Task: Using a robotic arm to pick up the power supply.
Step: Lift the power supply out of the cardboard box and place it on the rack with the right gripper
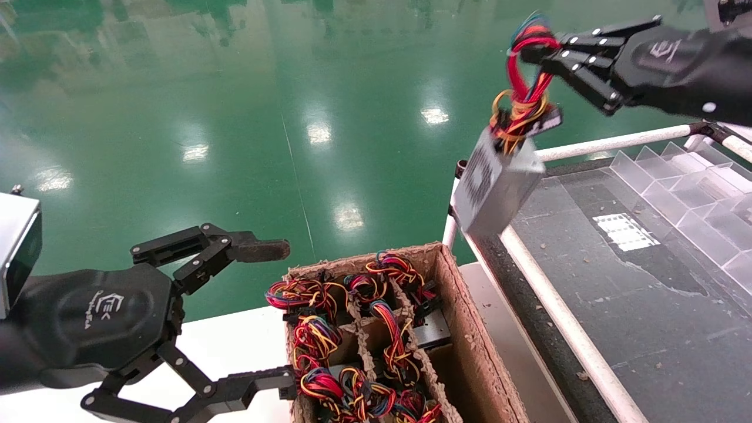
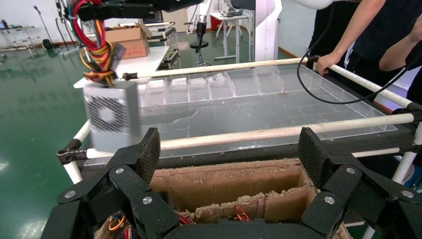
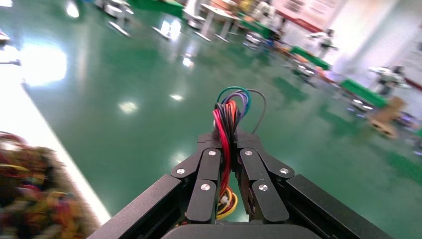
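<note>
— Where was the power supply [image 1: 496, 185]?

— In the air, hanging tilted at about seven o'clock from the right gripper [image 1: 537, 53], by the far left corner of the rack's clear tray [image 1: 675, 282].

— Held how?

— By its wire bundle [image 1: 524, 88] alone; the fingers were clamped together on the looped wires.

— And below?

— The cardboard box [image 1: 464, 317] of other wired units sat at seven o'clock from it. The left gripper [image 1: 276, 314] hovered beside that box, jaws spread wide.
</note>
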